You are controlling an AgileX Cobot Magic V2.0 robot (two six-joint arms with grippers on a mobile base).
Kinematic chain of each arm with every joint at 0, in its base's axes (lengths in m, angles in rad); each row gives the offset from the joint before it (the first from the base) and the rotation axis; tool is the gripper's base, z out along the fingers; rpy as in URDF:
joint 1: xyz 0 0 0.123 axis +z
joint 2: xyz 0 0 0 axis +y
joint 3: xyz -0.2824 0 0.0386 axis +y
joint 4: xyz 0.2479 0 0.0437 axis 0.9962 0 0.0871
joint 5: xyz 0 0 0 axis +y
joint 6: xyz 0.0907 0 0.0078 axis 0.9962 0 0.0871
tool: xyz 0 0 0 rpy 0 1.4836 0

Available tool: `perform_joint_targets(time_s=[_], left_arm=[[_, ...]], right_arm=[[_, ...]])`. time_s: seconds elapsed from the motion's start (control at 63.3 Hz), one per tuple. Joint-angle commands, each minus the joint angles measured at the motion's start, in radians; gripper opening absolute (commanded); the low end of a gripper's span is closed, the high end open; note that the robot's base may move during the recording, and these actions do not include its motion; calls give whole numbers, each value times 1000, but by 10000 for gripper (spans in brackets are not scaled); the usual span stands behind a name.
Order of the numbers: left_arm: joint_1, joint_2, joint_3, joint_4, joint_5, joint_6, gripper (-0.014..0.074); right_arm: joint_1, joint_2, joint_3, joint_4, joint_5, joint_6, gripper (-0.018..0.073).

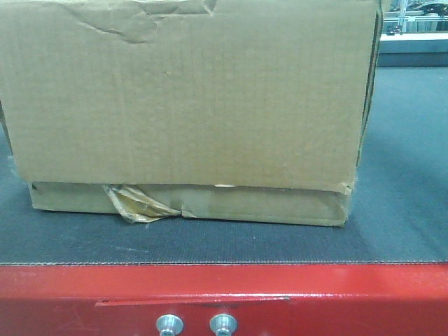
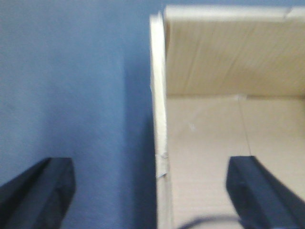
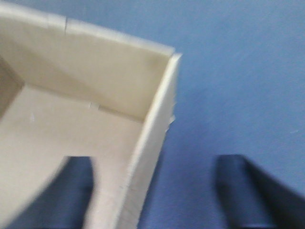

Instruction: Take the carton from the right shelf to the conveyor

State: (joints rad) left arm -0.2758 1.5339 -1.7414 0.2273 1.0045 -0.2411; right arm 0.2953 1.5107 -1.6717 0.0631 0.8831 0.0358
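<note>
Carton [image 1: 189, 98]: large plain brown corrugated cardboard box, standing upright on the conveyor [image 1: 406, 210], its front face filling most of the exterior front view; top edge creased and dented toward the left, a lower flap band along the base, and a torn, wrinkled strip of brown tape [image 1: 136, 204] peeling at the lower front seam. Conveyor: flat dark grey textured belt, bare to the right of the carton and in a narrow band in front of it, bounded at the near side by a red painted metal edge [image 1: 224, 294] carrying two silver bolts [image 1: 196, 325]. Background, upper right: part of a pale metal frame [image 1: 416, 21], too small to detail. Left gripper [image 2: 150, 191]: seen from the wrist view looking down, jaws spread wide, one dark finger [image 2: 40, 191] over the belt outside the carton, the other over the open interior, so that the carton's left wall [image 2: 159, 119] stands between them; no contact with the wall is evident. Right gripper [image 3: 159, 195]: wrist view blurred, jaws likewise spread, one finger [image 3: 252, 191] outside over the belt and the other inside the box, straddling the right wall [image 3: 152, 143] near its corner. Carton interior: open-topped, pale cardboard floor visible in both wrist views.
</note>
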Motion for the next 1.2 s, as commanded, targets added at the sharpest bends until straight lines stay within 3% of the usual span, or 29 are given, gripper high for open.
perform_joint_targets(time_s=[0.0,0.111,0.205,0.316,0.632,0.9,1.184], left_arm=[[5,-79,10,36,-1,28,398],[5,-167,70,93,-22,30,171],[19,-240,151,107,-70,30,-39],[57,-330,280,88,-156,30,9],[224,-618,756,-59,-426,30,1],[233,-904,1101,-60,-648,30,1],[233,-1158,1263,-57,-765,30,1]], right_arm=[[-38,-73,-1,-16,27,-8,160],[-99,-139,13,-16,71,-8,-78],[-143,-205,75,-18,72,-10,-73],[-172,-295,203,-42,30,-10,-69],[-174,-598,688,-63,-252,-10,-69],[-174,-887,1015,-69,-506,-10,-69],[-174,-1090,1132,-91,-614,-18,-69]])
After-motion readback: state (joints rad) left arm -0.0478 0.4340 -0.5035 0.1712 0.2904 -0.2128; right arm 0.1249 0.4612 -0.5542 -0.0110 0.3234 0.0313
